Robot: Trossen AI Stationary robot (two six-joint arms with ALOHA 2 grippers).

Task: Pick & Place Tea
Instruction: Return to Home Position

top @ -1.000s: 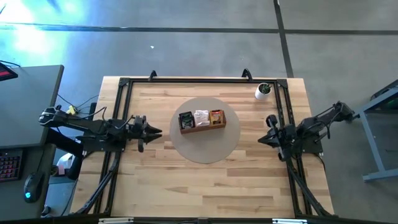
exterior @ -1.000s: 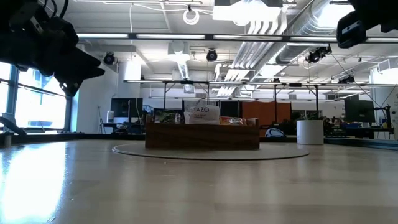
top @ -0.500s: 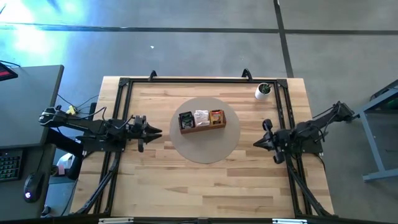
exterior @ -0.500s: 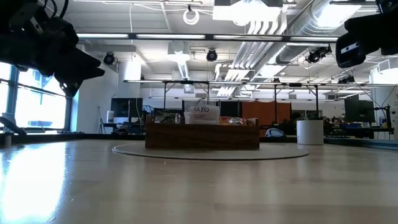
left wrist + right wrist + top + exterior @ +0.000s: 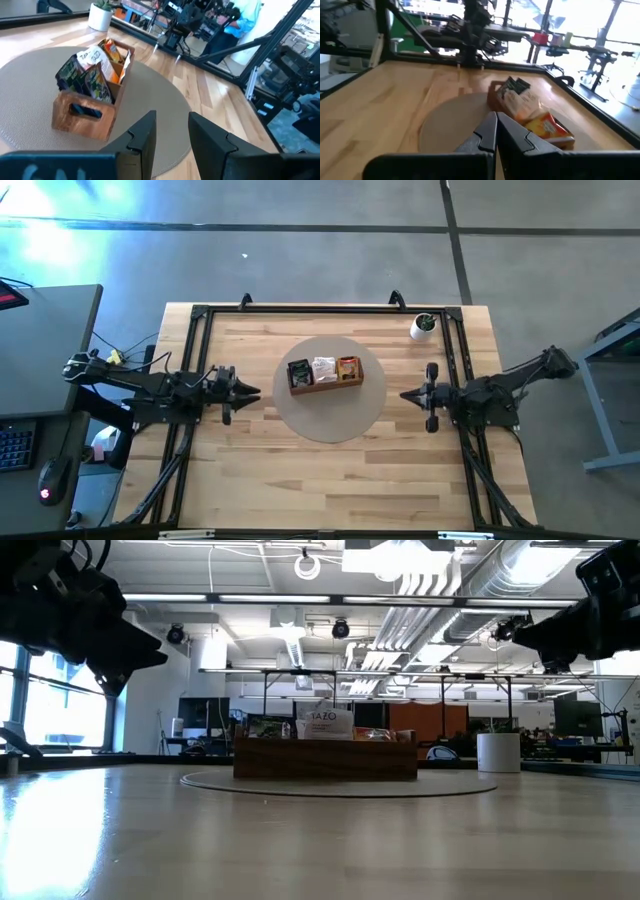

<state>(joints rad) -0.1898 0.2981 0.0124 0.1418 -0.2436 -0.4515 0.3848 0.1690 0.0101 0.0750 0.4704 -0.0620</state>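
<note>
On the pale wooden counter (image 5: 300,480) lies a round grey mat (image 5: 330,422), and on it stands the brown wooden three-compartment tray (image 5: 325,387). All the tea we can see is inside this tray. In the high view, the black square sachets (image 5: 299,373) fill the compartment nearest the left arm. The white sachets (image 5: 323,367) are in the middle one, and the yellow-orange sachets (image 5: 348,367) are in the compartment nearest the right arm. The sachets stand upright and rise above the tray's wall.

The left arm (image 5: 170,390) hangs over the counter just beside the mat's edge, pointing to the tray. The left jaws are empty, with a narrow gap between them. The right arm (image 5: 480,395) is on the opposite side, also apart from the mat. The right jaws are pressed together and hold nothing.

A small white cup with green inside (image 5: 424,326) stands near the far corner on the right arm's side.
</note>
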